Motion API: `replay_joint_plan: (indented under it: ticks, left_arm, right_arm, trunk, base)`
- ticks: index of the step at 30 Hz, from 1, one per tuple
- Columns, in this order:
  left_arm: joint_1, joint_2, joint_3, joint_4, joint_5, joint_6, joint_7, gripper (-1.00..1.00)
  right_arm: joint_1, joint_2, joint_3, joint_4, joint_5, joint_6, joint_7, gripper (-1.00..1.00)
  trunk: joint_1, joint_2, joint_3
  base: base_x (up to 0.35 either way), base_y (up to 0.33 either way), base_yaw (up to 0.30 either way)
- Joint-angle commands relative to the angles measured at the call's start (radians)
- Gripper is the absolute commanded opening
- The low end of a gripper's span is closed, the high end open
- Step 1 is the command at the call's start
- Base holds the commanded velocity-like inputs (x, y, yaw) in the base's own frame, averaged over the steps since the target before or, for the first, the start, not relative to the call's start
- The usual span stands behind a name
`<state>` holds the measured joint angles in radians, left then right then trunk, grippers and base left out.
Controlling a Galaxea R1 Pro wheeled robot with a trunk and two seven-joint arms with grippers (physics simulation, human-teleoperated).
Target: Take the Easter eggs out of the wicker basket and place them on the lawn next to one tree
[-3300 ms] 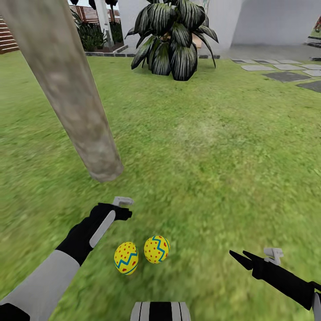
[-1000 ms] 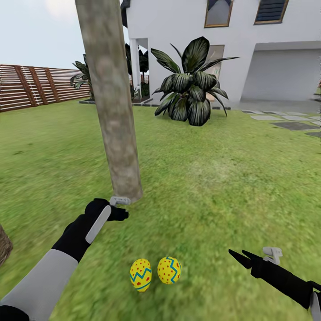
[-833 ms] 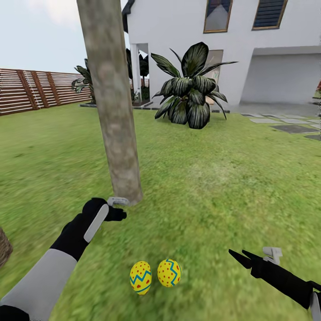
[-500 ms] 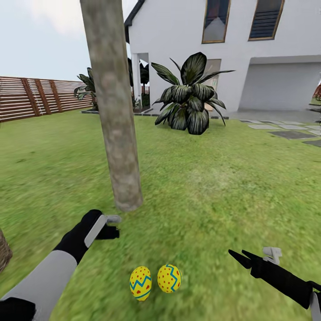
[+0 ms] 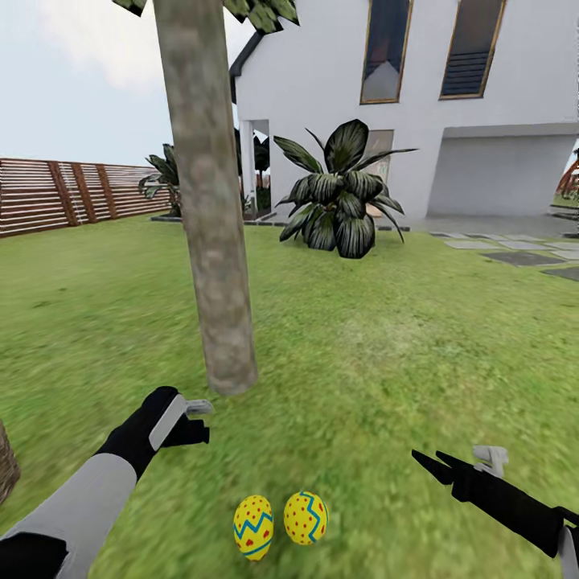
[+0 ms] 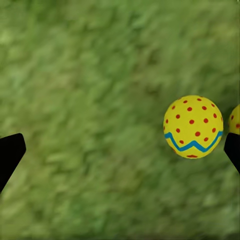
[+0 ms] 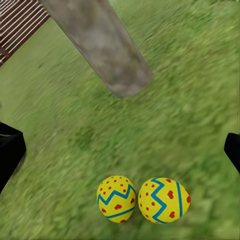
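Two Easter eggs [image 5: 280,523] lie side by side on the lawn [image 5: 418,322] near the tree [image 5: 211,241]. My view has lifted; both grippers, left gripper [image 5: 193,420] and right gripper [image 5: 434,466], hang spread, empty. I probably fetch the third next.

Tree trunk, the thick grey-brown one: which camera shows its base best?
The head view: the thick grey-brown tree trunk meets the lawn in full. The right wrist view cuts off all but its foot.

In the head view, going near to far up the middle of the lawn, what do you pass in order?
Two Easter eggs side by side → base of the tree → dark broad-leaved plant → white house.
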<state>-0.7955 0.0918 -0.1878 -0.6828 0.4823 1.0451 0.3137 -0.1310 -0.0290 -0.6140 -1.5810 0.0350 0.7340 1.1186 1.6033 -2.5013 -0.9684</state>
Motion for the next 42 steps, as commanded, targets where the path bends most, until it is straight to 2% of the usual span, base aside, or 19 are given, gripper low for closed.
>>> replay_joint_plan:
  ticks: [1,7,14,24,35,42]
  left_arm:
    - [-0.001,0.0,-0.006,0.0,0.01,0.002,0.009,1.0]
    - [-0.001,0.0,-0.007,0.002,0.01,0.002,0.011,1.0]
    - [-0.001,0.0,-0.007,0.002,0.008,0.002,0.016,1.0]
    - [0.0,0.001,-0.007,0.003,0.007,0.002,0.013,1.0]
    - [0.001,0.002,-0.007,0.002,0.005,0.002,0.011,1.0]
    - [0.001,0.002,-0.012,0.003,0.003,-0.019,0.011,1.0]
  right_arm:
    - [-0.001,0.0,-0.001,-0.001,0.005,0.007,0.006,1.0]
    - [-0.001,0.0,-0.001,0.001,0.007,0.007,0.006,1.0]
    - [-0.001,-0.005,0.0,0.01,0.008,0.007,-0.005,1.0]
    - [-0.002,0.0,0.019,0.016,0.007,0.002,-0.075,1.0]
    - [-0.002,-0.008,0.007,0.016,0.0,-0.002,-0.084,1.0]
    - [-0.002,-0.001,0.015,0.041,0.007,-0.008,-0.094,1.0]
  trunk:
    - [-0.001,0.0,0.003]
    - [-0.003,0.001,0.026]
    - [-0.03,0.05,0.048]
    - [-0.069,0.12,0.079]
    - [-0.111,0.197,0.114]
    - [-0.138,0.246,0.136]
  base:
    - [0.0,0.0,0.0]
    - [0.0,0.0,0.0]
    - [0.0,0.0,0.0]
    - [0.0,0.0,0.0]
    - [0.0,0.0,0.0]
    - [0.0,0.0,0.0]
